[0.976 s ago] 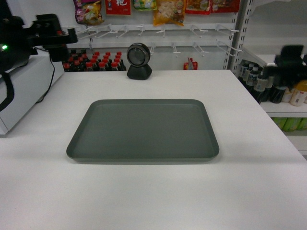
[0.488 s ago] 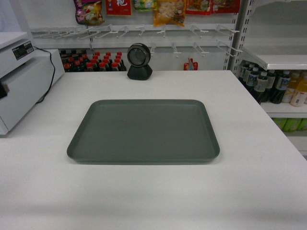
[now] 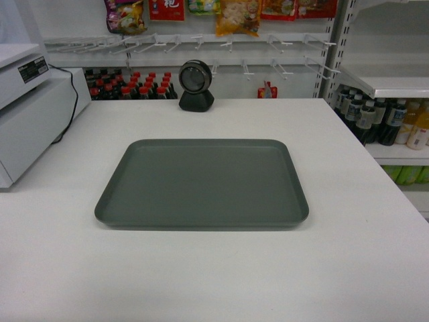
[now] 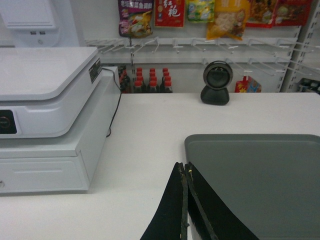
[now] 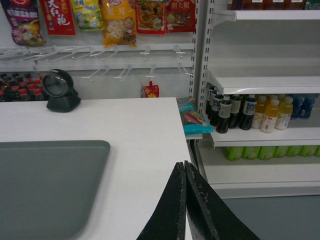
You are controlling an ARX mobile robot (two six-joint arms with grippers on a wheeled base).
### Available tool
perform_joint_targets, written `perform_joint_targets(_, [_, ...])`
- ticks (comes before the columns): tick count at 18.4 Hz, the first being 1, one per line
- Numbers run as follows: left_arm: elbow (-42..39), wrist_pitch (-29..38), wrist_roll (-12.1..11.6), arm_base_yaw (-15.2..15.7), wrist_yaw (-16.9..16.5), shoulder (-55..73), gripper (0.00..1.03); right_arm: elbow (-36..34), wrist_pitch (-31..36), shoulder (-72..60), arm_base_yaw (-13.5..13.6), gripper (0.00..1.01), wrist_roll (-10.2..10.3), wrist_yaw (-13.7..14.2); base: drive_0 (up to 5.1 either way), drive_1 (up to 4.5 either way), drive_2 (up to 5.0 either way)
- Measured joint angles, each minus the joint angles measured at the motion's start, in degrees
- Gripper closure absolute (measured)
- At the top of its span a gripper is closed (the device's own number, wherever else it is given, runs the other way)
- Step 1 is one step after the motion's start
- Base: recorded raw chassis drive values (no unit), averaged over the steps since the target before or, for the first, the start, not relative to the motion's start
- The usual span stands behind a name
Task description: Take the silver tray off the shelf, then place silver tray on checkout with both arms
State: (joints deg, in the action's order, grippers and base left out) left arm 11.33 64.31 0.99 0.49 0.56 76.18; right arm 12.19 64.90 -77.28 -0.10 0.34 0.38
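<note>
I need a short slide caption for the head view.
Dark grey-green tray lying flat on the white checkout, barcode scanner behind.

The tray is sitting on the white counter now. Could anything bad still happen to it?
Probably little. The dark grey-green tray lies flat on the checkout, well inside every edge, so sliding off looks unlikely. The left end effector is shut and drawn back clear of the tray; a careless swing might nudge it. The right end effector, also shut, is apart from the tray, with bottles shelved ahead.
</note>
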Motion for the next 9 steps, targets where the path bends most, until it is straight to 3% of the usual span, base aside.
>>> perform_joint_targets(9, [-9.18,-17.07,-0.02,-0.61,-0.57,-25.77,1.02,-9.88,-16.55,25.55,0.09,0.99,0.0,-0.37,0.0,0.0,0.0])
